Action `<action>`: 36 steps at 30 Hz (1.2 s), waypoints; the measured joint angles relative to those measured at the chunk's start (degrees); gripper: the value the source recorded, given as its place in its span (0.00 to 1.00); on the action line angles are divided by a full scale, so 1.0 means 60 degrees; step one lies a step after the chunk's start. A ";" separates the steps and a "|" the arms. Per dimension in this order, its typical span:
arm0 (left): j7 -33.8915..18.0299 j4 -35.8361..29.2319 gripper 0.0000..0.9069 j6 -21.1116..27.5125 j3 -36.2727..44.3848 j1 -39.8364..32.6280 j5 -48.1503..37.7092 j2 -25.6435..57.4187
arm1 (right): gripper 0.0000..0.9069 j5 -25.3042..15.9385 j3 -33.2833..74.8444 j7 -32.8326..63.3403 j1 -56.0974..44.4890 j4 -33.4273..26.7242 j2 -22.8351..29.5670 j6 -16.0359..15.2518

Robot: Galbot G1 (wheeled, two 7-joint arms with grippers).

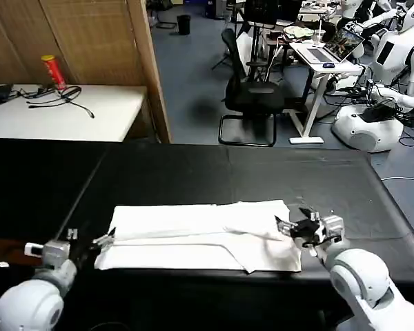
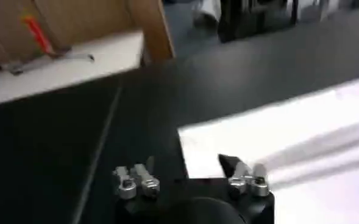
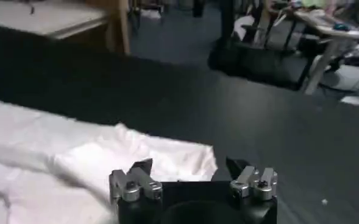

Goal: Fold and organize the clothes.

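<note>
The clothes are a single white T-shirt [image 1: 200,234], lying as a long folded band across the black table [image 1: 193,172] with its plain side up. My left gripper [image 1: 102,241] stands open at the shirt's left end. In the left wrist view its jaws [image 2: 185,170] straddle the shirt's corner [image 2: 277,134], one finger [image 2: 234,167] over the cloth. My right gripper [image 1: 288,227] is open at the shirt's right end. The right wrist view has the rumpled edge [image 3: 136,155] lying just ahead of that gripper [image 3: 189,167], between its spread fingers.
Bare black tabletop lies behind the shirt and at its ends. Behind the table at the left stands a beige table [image 1: 62,114] with a red can [image 1: 54,71] and cables. A black office chair [image 1: 252,96], a desk with a laptop [image 1: 334,48] and white robots [image 1: 376,117] fill the room beyond.
</note>
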 joint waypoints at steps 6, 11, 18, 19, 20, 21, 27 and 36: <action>-0.0042 0.1288 0.97 -0.0076 0.0447 -0.1287 -0.1084 -0.0389 | 0.97 -0.0274 -0.0130 -0.0062 0.0577 -0.1178 0.0808 0.0666; 0.0015 0.2236 0.97 -0.0074 0.0674 -0.2025 -0.1601 -0.0613 | 0.84 -0.0316 -0.0148 -0.0097 0.0862 -0.2001 0.1324 0.1026; 0.0180 0.3076 0.69 -0.0130 0.0776 -0.2405 -0.1670 -0.0692 | 0.71 -0.0624 -0.0211 -0.0224 0.1096 -0.2785 0.1901 0.1323; 0.0207 0.3150 0.59 -0.0135 0.0785 -0.2426 -0.1672 -0.0702 | 0.67 -0.0664 -0.0212 -0.0227 0.1111 -0.2843 0.1963 0.1344; 0.0234 0.3243 0.54 -0.0146 0.0798 -0.2446 -0.1668 -0.0715 | 0.66 -0.0694 -0.0208 -0.0226 0.1120 -0.2893 0.2019 0.1356; 0.0253 0.3293 0.35 -0.0149 0.0807 -0.2460 -0.1667 -0.0729 | 0.61 -0.0721 -0.0208 -0.0226 0.1122 -0.2928 0.2071 0.1366; 0.0309 0.3606 0.05 -0.0182 0.0923 -0.2598 -0.1249 -0.0838 | 0.25 -0.0871 -0.0183 -0.0224 0.1087 -0.2975 0.2316 0.1412; 0.0602 0.4130 0.00 -0.0789 0.1284 -0.3017 -0.0003 -0.0787 | 0.09 -0.2138 -0.0026 0.0159 0.0618 -0.2589 0.2842 0.1604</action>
